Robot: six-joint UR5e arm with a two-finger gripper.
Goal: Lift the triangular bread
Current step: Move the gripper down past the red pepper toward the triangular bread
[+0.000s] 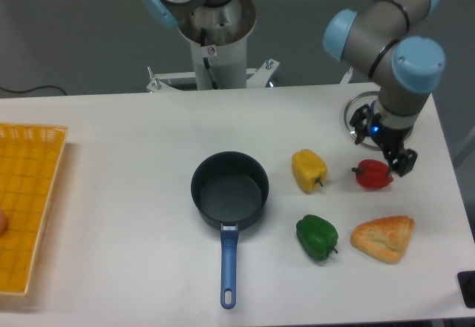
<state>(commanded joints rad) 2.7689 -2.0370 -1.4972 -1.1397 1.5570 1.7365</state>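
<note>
white table [111,164], saucepan [230,193], peppers [309,170], bread [384,237]

high front view, facing robot base [215,53]

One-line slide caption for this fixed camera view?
Open tool hovers above the red pepper, with the triangular bread untouched at the table's near right.
</note>
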